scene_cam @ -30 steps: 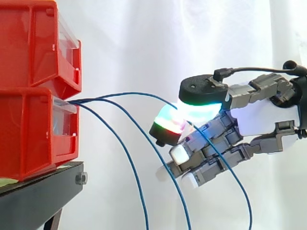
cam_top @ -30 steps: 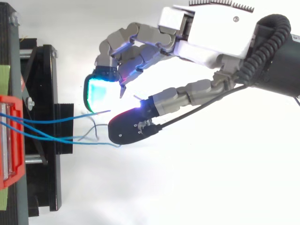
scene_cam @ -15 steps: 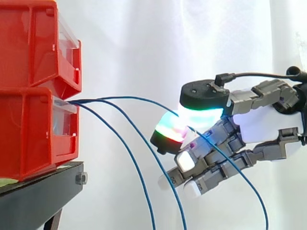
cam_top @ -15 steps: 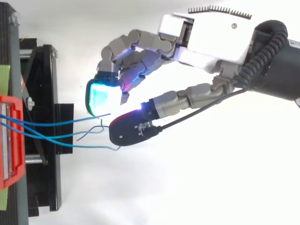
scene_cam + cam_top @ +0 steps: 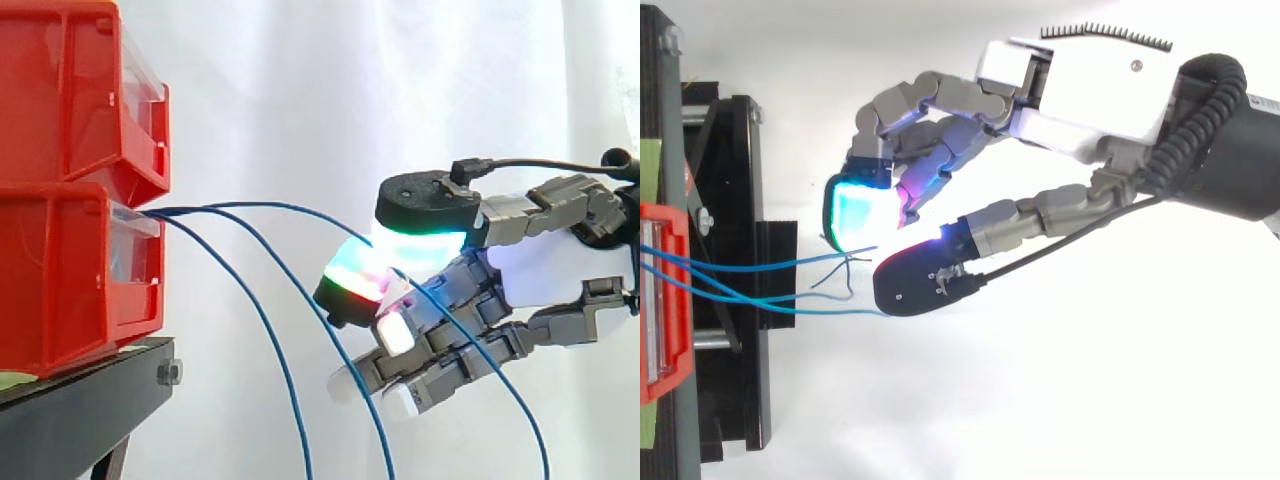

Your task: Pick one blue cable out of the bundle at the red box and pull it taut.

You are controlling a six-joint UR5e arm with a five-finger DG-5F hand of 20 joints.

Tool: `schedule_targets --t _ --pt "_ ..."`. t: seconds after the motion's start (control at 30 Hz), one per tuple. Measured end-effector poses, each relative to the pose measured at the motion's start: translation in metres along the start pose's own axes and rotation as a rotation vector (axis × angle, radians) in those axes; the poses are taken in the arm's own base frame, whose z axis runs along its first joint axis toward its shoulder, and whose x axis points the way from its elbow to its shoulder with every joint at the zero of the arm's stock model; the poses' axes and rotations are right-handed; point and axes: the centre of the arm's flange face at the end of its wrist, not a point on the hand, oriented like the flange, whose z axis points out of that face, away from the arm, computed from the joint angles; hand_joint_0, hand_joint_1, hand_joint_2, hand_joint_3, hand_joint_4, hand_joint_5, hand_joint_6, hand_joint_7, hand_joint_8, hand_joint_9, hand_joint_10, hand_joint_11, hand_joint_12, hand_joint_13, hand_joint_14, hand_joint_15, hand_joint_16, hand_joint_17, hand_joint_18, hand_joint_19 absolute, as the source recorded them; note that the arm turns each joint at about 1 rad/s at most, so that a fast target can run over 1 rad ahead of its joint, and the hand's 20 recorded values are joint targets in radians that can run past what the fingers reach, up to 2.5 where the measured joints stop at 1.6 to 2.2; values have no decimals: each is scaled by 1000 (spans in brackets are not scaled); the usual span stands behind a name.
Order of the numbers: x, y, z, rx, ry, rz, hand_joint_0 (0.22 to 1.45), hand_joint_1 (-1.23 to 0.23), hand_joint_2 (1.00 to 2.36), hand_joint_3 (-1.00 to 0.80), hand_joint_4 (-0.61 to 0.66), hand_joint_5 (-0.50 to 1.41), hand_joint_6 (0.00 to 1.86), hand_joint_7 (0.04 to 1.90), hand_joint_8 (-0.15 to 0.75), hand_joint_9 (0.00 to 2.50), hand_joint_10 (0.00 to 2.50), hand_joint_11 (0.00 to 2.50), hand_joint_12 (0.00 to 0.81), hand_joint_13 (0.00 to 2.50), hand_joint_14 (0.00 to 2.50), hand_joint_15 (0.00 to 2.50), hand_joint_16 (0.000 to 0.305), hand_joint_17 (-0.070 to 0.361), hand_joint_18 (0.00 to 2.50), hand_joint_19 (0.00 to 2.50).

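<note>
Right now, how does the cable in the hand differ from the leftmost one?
Path: the top cable arcs across to the hand; the leftmost cable drops steeply. Hold: the top cable is pinched between the pads; the leftmost cable hangs free. Both are thin, blue, slack, leaving the lower red bin.

Close side and overhead views share the hand (image 5: 555, 275)
</note>
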Motion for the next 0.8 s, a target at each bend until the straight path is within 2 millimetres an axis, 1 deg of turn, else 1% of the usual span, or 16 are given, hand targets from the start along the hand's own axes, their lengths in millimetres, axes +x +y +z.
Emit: schedule_targets --t 0.23,0.33,0.63,0.8 --pt "2 0 0 0 -2 0 591 -594 1010 -385 133 -44 777 1132 249 1026 10 476 322 498 6 163 46 103 549 309" --pt "3 0 0 0 -3 0 588 -581 1008 -407 130 -37 761 1164 244 1028 9 474 321 504 7 172 46 103 550 316" --pt "4 0 -1 -1 -6 0 564 -572 1002 -471 143 -34 755 1161 248 1028 9 473 326 506 7 171 47 105 553 312" --pt "4 1 -1 -1 -7 0 548 -579 1000 -499 149 -32 746 1192 255 1024 9 474 329 505 7 171 47 106 556 316"
